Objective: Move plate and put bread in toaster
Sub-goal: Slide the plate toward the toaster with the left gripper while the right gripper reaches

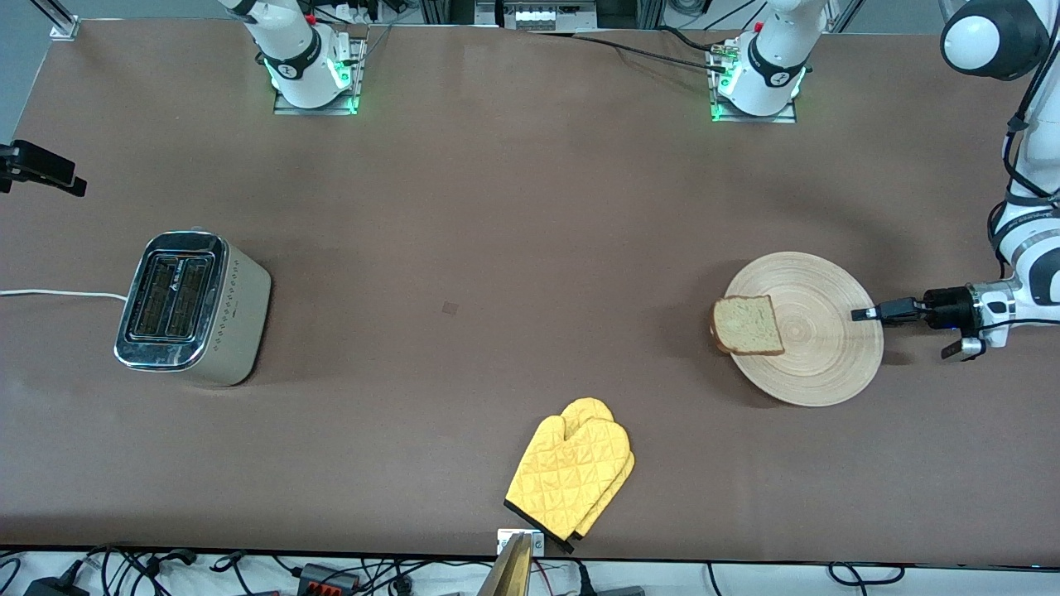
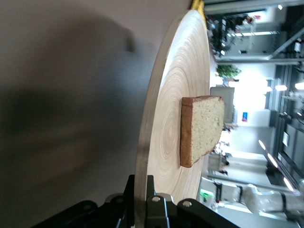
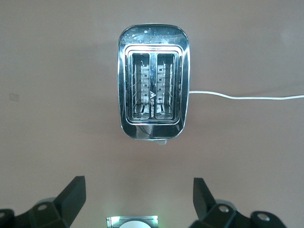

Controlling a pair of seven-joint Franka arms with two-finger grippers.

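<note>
my left hand (image 1: 861, 314) is clamped shut on the rim of the plate (image 1: 816, 364) at the edge nearest the left arm's end of the worktop (image 1: 497, 207); in the left wrist view the rim (image 2: 142, 156) runs straight down between my fingers (image 2: 151, 202). the plate sits toward the left arm's end of the worktop, roughly midway between the base-side edge and the camera-side edge. 1 slice of bread (image 1: 748, 324) lies on the plate, at the part of it closest to the toaster, with its crust overhanging the rim a little (the wrist view shows its thick brown edge (image 2: 186, 133)). the toaster (image 1: 192, 308) stands well apart, toward the right arm's end of the worktop, its 2 slots empty and its white cord (image 1: 58, 294) trailing off toward that end's edge. my right hand (image 3: 137, 197) hangs over the toaster with its fingers spread wide, holding nothing, waiting. a yellow oven mitt (image 1: 571, 473) lies near the camera-side edge, about the middle of its length.
</note>
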